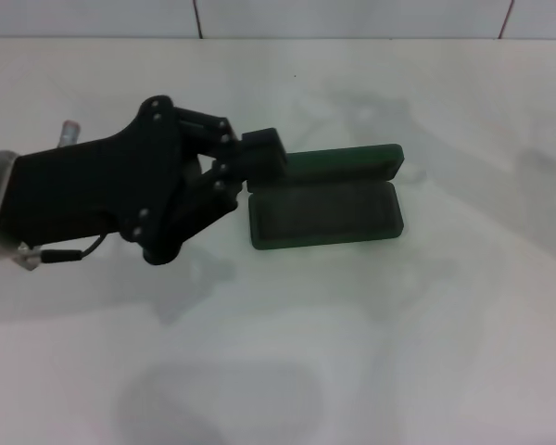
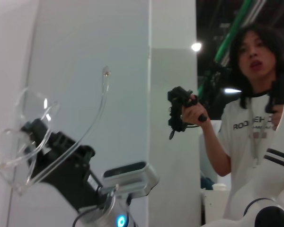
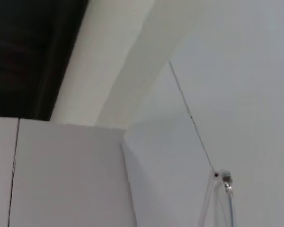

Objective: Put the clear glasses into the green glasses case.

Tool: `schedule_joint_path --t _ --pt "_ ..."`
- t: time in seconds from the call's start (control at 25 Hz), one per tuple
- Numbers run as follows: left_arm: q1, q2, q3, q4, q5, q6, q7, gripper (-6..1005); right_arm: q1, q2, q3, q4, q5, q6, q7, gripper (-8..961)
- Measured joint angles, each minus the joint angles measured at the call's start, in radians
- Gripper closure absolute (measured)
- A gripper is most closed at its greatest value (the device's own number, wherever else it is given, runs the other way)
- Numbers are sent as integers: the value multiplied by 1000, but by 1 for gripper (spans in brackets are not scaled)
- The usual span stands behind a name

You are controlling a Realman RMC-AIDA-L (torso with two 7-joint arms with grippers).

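- Left pincer sits left of the middle in the head view. Its tips are right at the left end of the green glasses case.
- The right pincer is clenched on the clear glasses. In the left wrist view they show at the lower left, with one long thin arm curving up and away from the pincer.
- The case lies open on the white table, in the middle of the head view. Its lid is tipped back behind it. Nothing is inside it yet.
- The glasses are very hard to see from above. No part of them shows in the head view. The pincer could line them up wrong and nobody would notice.
- That long arm sticks far out. It could catch on the rim or the lid on the way down, and then the glasses would twist in the grip.
- The case is short and narrow. If the arms stay spread wide, the glasses may sit on top of the rim and not drop in.
- The case looks light. A bump from the black pincer could push it along the smooth table.
- If the pincer lets go too high up, the glasses could bounce out onto the table.
- A hard squeeze could bend the thin plastic.
- The right pincer is seen in the left wrist view.
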Motion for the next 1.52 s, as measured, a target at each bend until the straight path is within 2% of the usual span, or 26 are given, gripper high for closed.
schedule_joint_path --t 0.4,0.56,0.84,1.0,1.28,1.52 --pt "-37 -4 9 -8 -20 -9 28 942 48 6 -110 121 46 -8 94 844" --pt "-45 -5 51 -11 -21 -29 32 943 89 6 -193 188 126 -28 94 844" --pt "-81 -8 124 -33 -34 -73 59 943 104 5 -328 205 211 -39 117 844" --pt "-90 -9 125 -34 -53 -74 64 943 103 4 -349 205 204 -41 142 844" --pt "-87 -4 124 -27 -60 -72 64 944 99 -1 -383 301 193 -105 163 844" --pt "-83 -3 120 -25 -60 -71 65 944 98 -3 -391 327 162 -116 163 844"
